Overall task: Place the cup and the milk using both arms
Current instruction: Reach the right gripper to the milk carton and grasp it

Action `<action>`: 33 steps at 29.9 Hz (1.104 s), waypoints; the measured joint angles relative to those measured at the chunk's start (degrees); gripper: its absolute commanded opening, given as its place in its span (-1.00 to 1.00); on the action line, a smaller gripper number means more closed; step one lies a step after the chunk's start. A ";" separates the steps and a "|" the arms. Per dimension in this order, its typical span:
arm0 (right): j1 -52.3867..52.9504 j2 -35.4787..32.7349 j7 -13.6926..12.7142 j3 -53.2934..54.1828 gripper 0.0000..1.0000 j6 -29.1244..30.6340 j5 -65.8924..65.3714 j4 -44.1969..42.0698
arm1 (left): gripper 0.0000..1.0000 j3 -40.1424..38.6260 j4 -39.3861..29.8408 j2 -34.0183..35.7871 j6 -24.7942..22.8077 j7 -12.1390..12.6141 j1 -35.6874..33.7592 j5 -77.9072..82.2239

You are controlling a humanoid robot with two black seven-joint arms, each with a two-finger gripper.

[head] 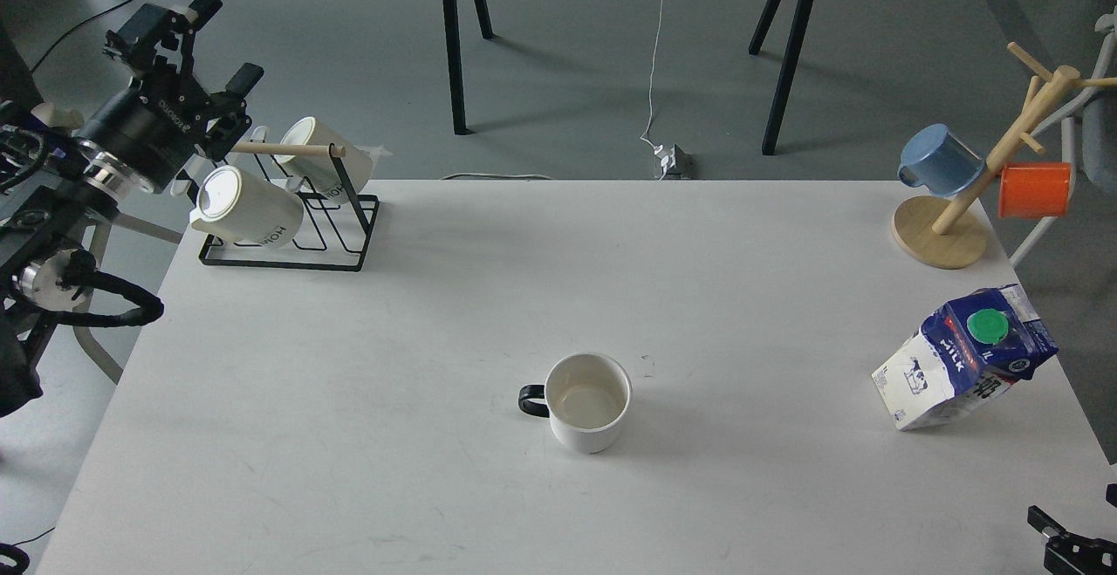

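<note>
A white cup with a black handle pointing left stands upright and empty at the table's front middle. A blue and white milk carton with a green cap stands near the right edge. My left gripper is open and empty at the far left, beyond the table's back left corner and far from the cup. Only a small black part of my right gripper shows at the bottom right corner, below the carton; its finger tips are in view, the rest is cut off by the view's edge.
A black wire rack with two cream mugs stands at the back left corner, right beside my left gripper. A wooden mug tree with a blue cup and an orange cup stands at the back right.
</note>
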 measured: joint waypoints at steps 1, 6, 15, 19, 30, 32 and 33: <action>0.93 0.26 0.00 -0.21 0.92 0.00 -0.40 0.11 | 0.78 0.01 0.00 -0.01 0.00 0.00 0.09 0.02; 5.17 0.55 0.01 -0.54 0.92 0.00 -1.07 0.22 | 0.79 0.08 0.00 -0.24 0.00 0.00 1.52 0.05; 10.71 1.16 0.00 -0.61 0.92 0.00 -3.32 0.15 | 0.79 0.05 0.00 -0.69 0.01 0.00 3.00 0.05; 13.05 2.83 0.00 -0.61 0.92 0.00 -4.95 -0.05 | 0.79 0.05 0.00 -0.70 0.01 0.00 3.11 0.13; 17.39 7.27 0.00 -0.61 0.92 0.00 -9.03 -0.45 | 0.79 0.11 0.00 -0.71 0.01 0.00 3.46 0.23; 17.66 7.95 -0.01 -0.61 0.93 0.00 -9.74 -0.55 | 0.79 0.11 0.00 -0.71 0.01 0.00 3.63 0.23; 17.81 8.23 -0.01 -0.61 0.93 0.00 -10.09 -0.64 | 0.79 0.11 0.00 -0.71 0.01 0.00 3.68 0.23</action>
